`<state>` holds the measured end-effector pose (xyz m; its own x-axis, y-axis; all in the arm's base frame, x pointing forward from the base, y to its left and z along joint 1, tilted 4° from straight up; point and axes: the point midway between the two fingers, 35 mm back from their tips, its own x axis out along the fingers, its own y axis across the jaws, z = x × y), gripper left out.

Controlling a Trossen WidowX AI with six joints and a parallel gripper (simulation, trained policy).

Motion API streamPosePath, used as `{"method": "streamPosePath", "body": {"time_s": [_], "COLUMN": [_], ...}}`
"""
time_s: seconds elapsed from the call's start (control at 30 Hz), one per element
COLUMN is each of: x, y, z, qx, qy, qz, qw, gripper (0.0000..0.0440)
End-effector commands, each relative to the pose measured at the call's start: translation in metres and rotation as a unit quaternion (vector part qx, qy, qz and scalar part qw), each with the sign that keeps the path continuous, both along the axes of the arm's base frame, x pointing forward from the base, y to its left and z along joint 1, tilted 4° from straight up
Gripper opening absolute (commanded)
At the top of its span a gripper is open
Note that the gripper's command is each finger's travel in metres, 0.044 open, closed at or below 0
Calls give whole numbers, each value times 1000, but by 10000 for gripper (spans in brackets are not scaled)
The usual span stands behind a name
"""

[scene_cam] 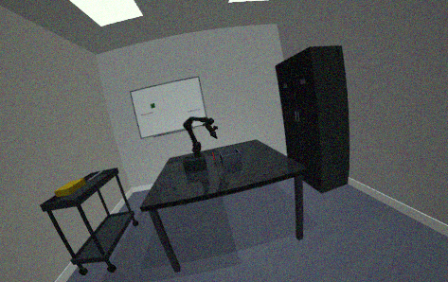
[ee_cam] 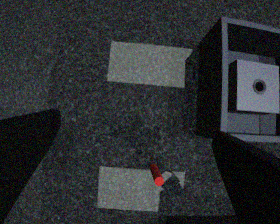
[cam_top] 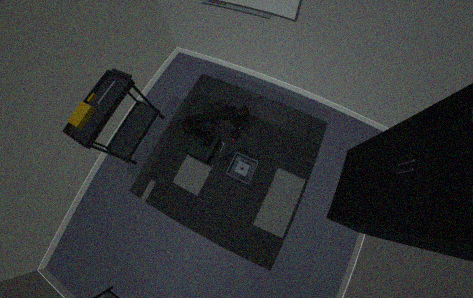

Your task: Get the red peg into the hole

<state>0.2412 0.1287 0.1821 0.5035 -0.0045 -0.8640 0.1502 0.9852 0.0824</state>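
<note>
The red peg (cam_top: 233,141) (scene_cam: 213,156) (ee_cam: 158,180) stands on the table, looking upright, beside the open box. The box (scene_cam: 240,161) (ee_cam: 224,75) shows at the right of the wrist view, with a pale square plate (cam_top: 245,172) (ee_cam: 246,102) inside. The plate has a dark round hole (ee_cam: 259,86), and nothing is in it. My gripper (scene_cam: 215,135) (ee_cam: 138,128) is wide open and empty, pointing down well above the table. In the wrist view the peg shows between the fingers' directions, low in the picture and far below them.
Pale rectangular patches (cam_top: 279,202) (ee_cam: 146,65) show on the dark table (scene_cam: 258,176). A small grey shape (ee_cam: 172,181) lies right beside the peg. A cart (cam_top: 134,131) (scene_cam: 101,185) stands to the left and a black cabinet (cam_top: 422,160) (scene_cam: 329,118) to the right, both off the table.
</note>
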Motion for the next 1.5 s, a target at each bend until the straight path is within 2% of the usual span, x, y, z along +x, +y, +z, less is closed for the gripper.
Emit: {"method": "streamPosePath", "body": {"time_s": [0.0,0.33,0.67,1.03,1.47], "x": [-13,-42,-58,-61,-56], "y": [-10,-25,-30,-27,-22], "z": [-19,-53,-83,-113,-153], "qx": [4,-3,-31,-49,-51], "qy": [56,175,251,287,290], "qz": [-48,-167,-242,-283,-301], "qw": [997,970,937,914,907], "gripper": [440,440,440,440,440]}}
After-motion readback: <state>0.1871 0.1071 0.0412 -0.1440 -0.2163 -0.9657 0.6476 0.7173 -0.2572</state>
